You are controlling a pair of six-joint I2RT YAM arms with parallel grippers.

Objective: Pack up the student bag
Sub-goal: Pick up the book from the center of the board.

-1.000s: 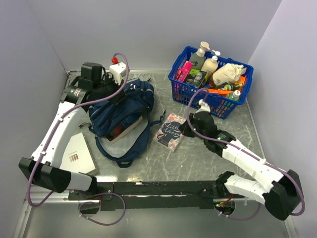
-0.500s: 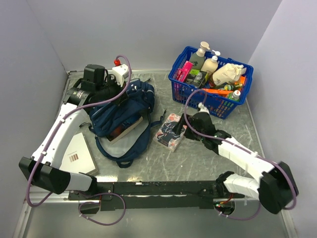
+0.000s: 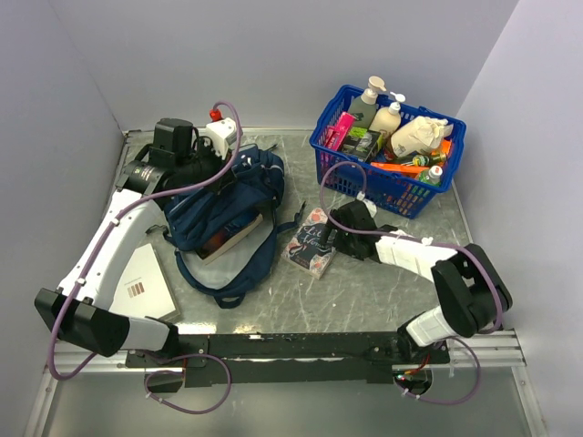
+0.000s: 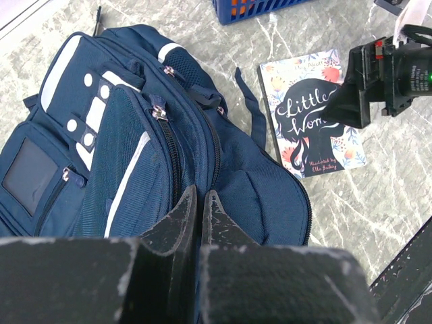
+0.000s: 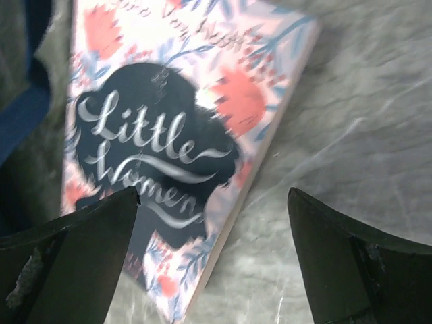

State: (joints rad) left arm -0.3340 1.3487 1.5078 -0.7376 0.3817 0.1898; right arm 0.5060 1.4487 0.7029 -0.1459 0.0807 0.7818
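The student bag (image 3: pixel 223 214) is a navy backpack that lies on the left of the table, with a brown book (image 3: pixel 233 235) showing in its mouth. My left gripper (image 3: pixel 202 173) is at the bag's far top edge, and in the left wrist view it (image 4: pixel 200 194) is shut on a fold of the bag (image 4: pixel 135 135). To the bag's right a "Little Women" paperback (image 3: pixel 310 241) lies flat. My right gripper (image 3: pixel 333 238) hovers low over the right edge of that paperback (image 5: pixel 155 135), and its jaws (image 5: pixel 212 192) stand wide open with nothing between them.
A blue plastic basket (image 3: pixel 339 168) full of bottles and packets stands at the back right. Near the front left, a white notebook (image 3: pixel 141 282) lies beside the left arm. The bag's straps (image 3: pixel 219 282) trail toward the near edge.
My right gripper has gone from shut to wide open and has come down over the paperback's right edge. The left gripper shifted slightly with the bag's top, then held still.
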